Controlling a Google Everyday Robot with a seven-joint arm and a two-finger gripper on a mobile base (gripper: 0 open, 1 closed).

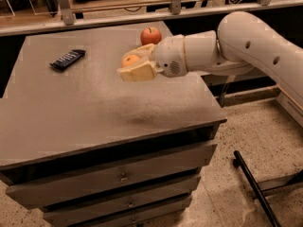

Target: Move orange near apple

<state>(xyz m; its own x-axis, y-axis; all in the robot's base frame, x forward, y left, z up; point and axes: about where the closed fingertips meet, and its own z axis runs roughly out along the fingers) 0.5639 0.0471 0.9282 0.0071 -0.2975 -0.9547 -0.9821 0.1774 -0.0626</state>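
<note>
While the gripper [129, 63] hangs above the middle of the table [71, 122], its fingers [137, 73] clasp the orange [130, 59]. From the orange, the apple [150, 35] rests on the table at one o'clock, near but apart.

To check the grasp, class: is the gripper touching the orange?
Touching. The camera view shows the gripper, above the table near the apple, clamping the orange between its fingers.
</note>
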